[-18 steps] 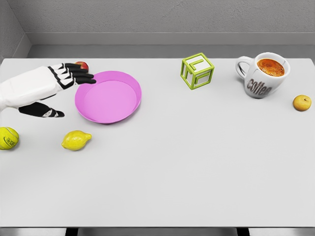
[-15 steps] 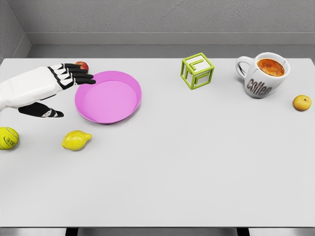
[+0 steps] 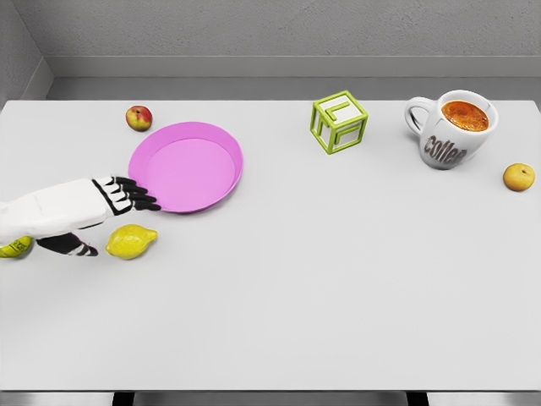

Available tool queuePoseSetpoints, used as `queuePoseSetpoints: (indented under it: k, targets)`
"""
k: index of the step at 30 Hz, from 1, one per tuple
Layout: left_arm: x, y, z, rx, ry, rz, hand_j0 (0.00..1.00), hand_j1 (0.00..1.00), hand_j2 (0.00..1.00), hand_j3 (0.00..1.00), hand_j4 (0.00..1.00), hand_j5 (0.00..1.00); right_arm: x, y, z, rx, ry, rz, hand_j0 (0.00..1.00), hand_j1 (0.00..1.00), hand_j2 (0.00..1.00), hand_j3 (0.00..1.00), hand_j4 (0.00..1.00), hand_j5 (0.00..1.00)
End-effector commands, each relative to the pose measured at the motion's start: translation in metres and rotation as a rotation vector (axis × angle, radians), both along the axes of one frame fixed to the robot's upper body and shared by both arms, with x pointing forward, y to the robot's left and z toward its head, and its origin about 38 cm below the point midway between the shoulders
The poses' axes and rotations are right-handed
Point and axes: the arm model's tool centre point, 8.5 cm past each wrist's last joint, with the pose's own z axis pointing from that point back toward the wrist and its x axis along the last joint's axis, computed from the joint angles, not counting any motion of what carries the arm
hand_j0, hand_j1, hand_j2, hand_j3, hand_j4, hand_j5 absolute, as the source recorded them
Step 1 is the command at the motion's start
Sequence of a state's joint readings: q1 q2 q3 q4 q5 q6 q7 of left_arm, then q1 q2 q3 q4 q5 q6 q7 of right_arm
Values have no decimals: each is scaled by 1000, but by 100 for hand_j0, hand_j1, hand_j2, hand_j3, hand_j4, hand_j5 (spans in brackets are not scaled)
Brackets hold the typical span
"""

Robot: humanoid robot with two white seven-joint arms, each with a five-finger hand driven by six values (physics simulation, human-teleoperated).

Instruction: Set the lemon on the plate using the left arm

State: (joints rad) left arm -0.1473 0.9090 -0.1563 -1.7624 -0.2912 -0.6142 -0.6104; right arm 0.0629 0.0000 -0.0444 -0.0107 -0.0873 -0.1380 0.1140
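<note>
Since the earlier frame, the left hand (image 3: 101, 203) came down from the small red apple (image 3: 139, 117) toward the oval yellow lemon (image 3: 131, 241), probably to grasp it. Its fingers (image 3: 135, 196) are apart and empty. The lemon lies on the white tabletop (image 3: 338, 279), at 7 o'clock of the round pink plate (image 3: 186, 167). A tennis ball (image 3: 15, 247) sits half hidden at 9 o'clock; nothing blocks the way.

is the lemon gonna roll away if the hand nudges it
Probably a little: the lemon is rounded and lies on its side on the smooth table. Its pointed tip would likely make it wobble or curve, not run straight. It looks firm, so the left hand should grip it without squashing.
</note>
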Motion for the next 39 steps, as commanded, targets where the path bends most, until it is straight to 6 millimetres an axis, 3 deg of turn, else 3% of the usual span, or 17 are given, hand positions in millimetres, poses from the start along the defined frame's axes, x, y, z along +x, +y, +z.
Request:
queuePoseSetpoints:
  k: [1, 6, 14, 20, 24, 39]
  targets:
    - [-1, 0, 1, -10, 10, -1, 100, 100, 100, 100, 100, 100, 0, 0, 0, -1, 0, 0, 100, 100, 100, 100, 100, 100]
    - [-3, -5, -10, 5, 39, -19, 100, 100, 100, 100, 100, 100, 0, 0, 0, -1, 0, 0, 100, 100, 100, 100, 100, 100]
    - [0, 3, -38, 191, 28, 12, 100, 100, 100, 100, 100, 100, 0, 0, 0, -1, 0, 0, 100, 100, 100, 100, 100, 100]
    - [6, -7, -37, 172, 3, 7, 100, 100, 100, 100, 100, 100, 0, 0, 0, -1, 0, 0, 100, 100, 100, 100, 100, 100]
    - [13, -28, -39, 208, -11, -56, 100, 100, 100, 100, 100, 100, 0, 0, 0, 1, 0, 0, 100, 100, 100, 100, 100, 100]
    - [13, -25, -49, 326, -31, -58, 100, 100, 100, 100, 100, 100, 0, 0, 0, 1, 0, 0, 100, 100, 100, 100, 100, 100]
